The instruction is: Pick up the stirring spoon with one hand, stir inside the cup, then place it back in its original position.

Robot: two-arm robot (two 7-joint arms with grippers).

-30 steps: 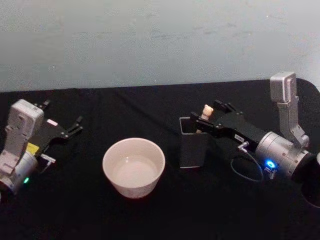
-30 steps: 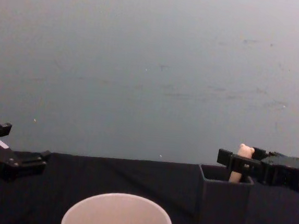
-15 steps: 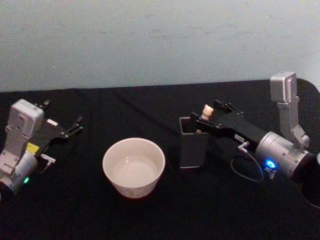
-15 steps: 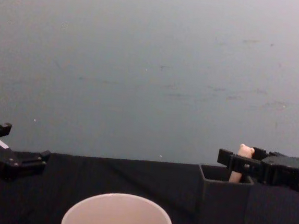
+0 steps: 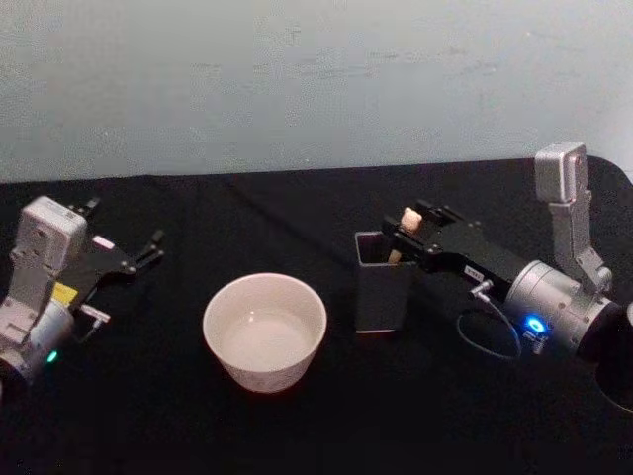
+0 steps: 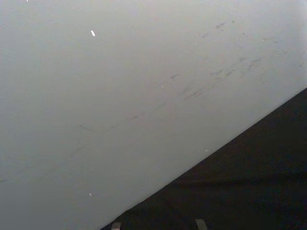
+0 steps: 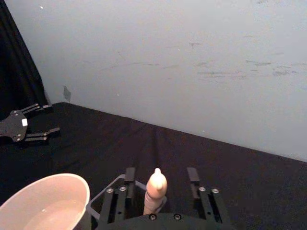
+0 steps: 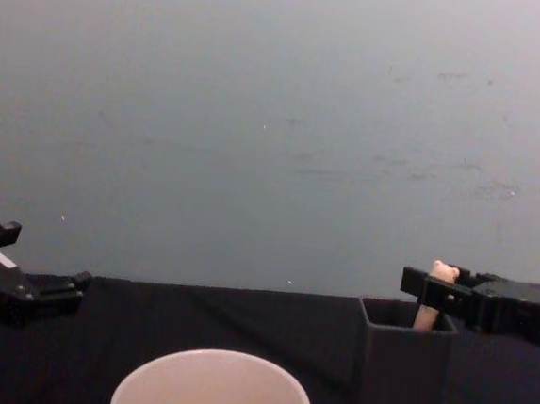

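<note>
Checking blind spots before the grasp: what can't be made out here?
Stirring spoon: neck and bowl hidden inside the holder, head and chest views; open right gripper flanks its handle.
Cup: base cut by chest view's bottom edge; contents unclear, head view.
Left gripper, parked left: cut by left wrist view's bottom edge.

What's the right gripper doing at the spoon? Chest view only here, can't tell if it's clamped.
Observer: Not clamped. Right wrist view: the right gripper is open, a finger on each side of the stirring spoon handle, gaps both sides.
Operator: Where in the holder does it sit?
Observer: Head view: it leans at the far right corner of the holder.
Operator: Left arm?
Observer: Parked at the left; the left gripper is open, farther back than the cup.
</note>
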